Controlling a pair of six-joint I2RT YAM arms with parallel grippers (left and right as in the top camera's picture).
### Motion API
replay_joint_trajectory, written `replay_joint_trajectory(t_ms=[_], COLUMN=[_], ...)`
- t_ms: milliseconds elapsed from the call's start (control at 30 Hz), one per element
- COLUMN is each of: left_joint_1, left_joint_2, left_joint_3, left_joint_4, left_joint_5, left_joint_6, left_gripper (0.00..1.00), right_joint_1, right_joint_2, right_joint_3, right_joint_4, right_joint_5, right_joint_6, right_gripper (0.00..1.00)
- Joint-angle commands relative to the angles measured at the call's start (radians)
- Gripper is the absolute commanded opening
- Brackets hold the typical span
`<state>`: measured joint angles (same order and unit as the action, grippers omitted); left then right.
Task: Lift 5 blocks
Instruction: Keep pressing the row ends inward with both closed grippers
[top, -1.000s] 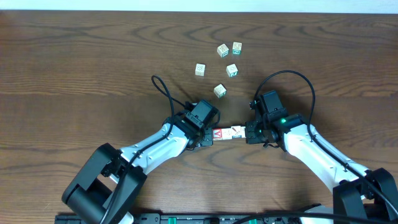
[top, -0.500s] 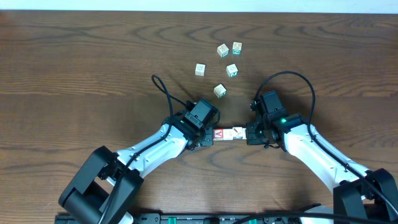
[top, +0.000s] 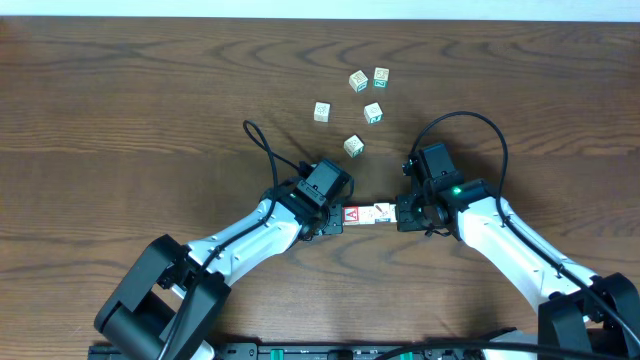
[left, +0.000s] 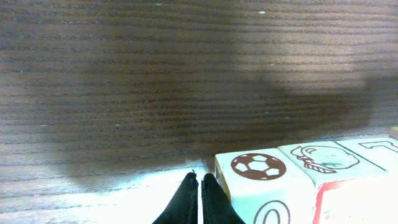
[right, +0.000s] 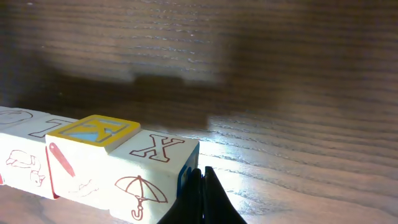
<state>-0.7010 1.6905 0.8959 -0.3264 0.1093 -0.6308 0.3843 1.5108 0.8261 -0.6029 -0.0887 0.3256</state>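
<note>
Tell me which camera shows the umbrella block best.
Right wrist view: the umbrella block sits close, print clear. Overhead shows only the tiny row of blocks; the left wrist view shows the row's other end.

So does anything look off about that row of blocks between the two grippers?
Yes. In the row between the shut left gripper and shut right gripper, the yellow-topped block sits higher than the X block beside it, so the row is not flush. It might buckle there.
</note>
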Motion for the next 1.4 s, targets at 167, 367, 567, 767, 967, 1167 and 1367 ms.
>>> replay_joint_trajectory(t_ms=[167,367,567,767,967,1167,1367], left_joint_1=[-0.042,-0.042,-0.042,-0.042,-0.042,-0.042,-0.042], left_joint_2=[-0.068,-0.073,-0.073,-0.074,-0.094,-0.110,-0.111], left_joint_3=[0.053,0.053,0.053,0.055,0.058,0.058,0.060], left_joint_4=[0.051,0.052,0.052,0.051,0.051,0.051,0.051], left_joint_5=[0.164,0.164,0.168,0.168,0.168,0.168,0.171], left_joint_6=[0.009,0.008,0.008,0.008,0.009,0.008,0.005], left_gripper=[0.07,0.07,0.07,0.07,0.07,0.07,0.07], right_joint_1=[0.043,0.043,0.044,0.044,0.046,0.050,0.050], right_joint_2=[-0.030,-0.039,-0.041,-0.041,-0.042,-0.056,-0.086], right_joint_3=[0.071,0.082,0.098,0.111,0.111,0.114,0.116], right_joint_4=[0.025,0.012,0.002,-0.012,-0.018,-0.024,-0.026], right_joint_5=[-0.278,-0.275,-0.275,-0.275,-0.275,-0.275,-0.275], right_joint_6=[-0.001,-0.001,-0.001,-0.001,0.000,0.000,-0.001], right_gripper=[0.01,0.01,0.01,0.01,0.01,0.01,0.01])
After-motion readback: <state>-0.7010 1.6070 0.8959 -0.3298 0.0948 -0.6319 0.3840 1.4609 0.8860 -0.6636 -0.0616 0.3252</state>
